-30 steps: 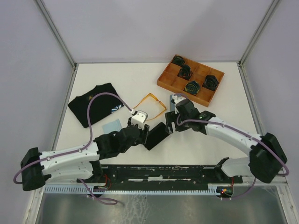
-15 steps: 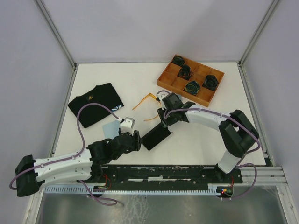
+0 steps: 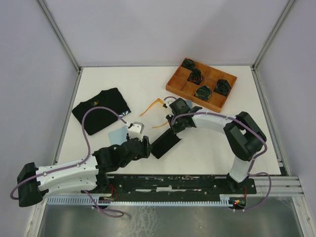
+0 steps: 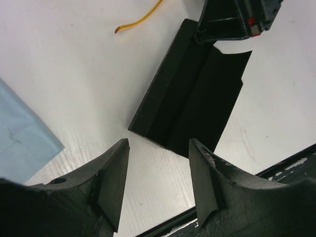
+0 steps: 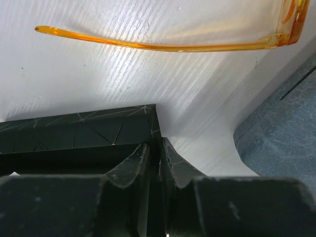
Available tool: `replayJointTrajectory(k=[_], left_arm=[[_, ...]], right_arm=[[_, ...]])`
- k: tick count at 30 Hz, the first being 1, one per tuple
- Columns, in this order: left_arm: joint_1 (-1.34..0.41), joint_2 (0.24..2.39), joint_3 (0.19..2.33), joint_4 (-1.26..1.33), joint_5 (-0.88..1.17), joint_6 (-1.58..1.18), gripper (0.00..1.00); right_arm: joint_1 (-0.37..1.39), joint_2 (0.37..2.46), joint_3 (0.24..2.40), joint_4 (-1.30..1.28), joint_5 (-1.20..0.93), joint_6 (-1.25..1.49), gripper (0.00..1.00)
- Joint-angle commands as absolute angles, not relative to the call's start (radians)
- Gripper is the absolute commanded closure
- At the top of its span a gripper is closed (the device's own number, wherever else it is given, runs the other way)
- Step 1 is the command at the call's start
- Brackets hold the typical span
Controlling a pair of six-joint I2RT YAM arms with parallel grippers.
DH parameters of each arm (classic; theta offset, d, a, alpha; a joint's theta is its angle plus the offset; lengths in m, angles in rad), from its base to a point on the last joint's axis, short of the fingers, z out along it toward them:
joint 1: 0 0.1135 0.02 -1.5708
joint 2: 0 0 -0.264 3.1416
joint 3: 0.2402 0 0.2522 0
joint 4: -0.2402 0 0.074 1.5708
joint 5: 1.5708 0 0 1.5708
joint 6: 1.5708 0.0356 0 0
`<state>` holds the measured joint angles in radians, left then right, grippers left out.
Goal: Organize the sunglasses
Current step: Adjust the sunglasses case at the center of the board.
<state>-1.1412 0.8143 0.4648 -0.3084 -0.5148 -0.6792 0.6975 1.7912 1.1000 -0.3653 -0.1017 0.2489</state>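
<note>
right gripper (image 5: 154, 144) pinched narrow on the flap edge of the open black case (image 5: 74, 138). the orange-yellow sunglasses (image 5: 148, 46) lie on the tabletop (image 5: 98, 79) just beyond it. left gripper (image 4: 159, 145) hangs half open, empty, just short of the case's near end.

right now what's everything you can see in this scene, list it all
sunglasses: one pair, translucent orange-yellow, centre, just beyond the black case
black case: one, black, lying open at centre
grey-blue case: one, grey-blue, beside the sunglasses, clear only in the right wrist view
cloth: one, light blue, left of the black case
folded garment: one, black, left side
tray: one, brown wood, far right, with compartments
dark bundles: four, black, in separate tray compartments
table: one, white, under everything
left fingers: two, black, apart and empty, near the black case
right fingers: two, black, pinched on the black case's flap
</note>
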Motion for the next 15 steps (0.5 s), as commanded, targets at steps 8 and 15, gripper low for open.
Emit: replayJointTrajectory(k=[8, 15], left_arm=[[-1.142, 0.999, 0.681, -0.176, -0.528, -0.574, 0.41], [-1.095, 1.193, 0.781, -0.099, -0.516, -0.557, 0.42]], right_arm=[[0.694, 1.714, 1.027, -0.271, -0.038, 0.389, 1.00], [0.695, 1.634, 0.959, -0.245, 0.008, 0.456, 1.00]])
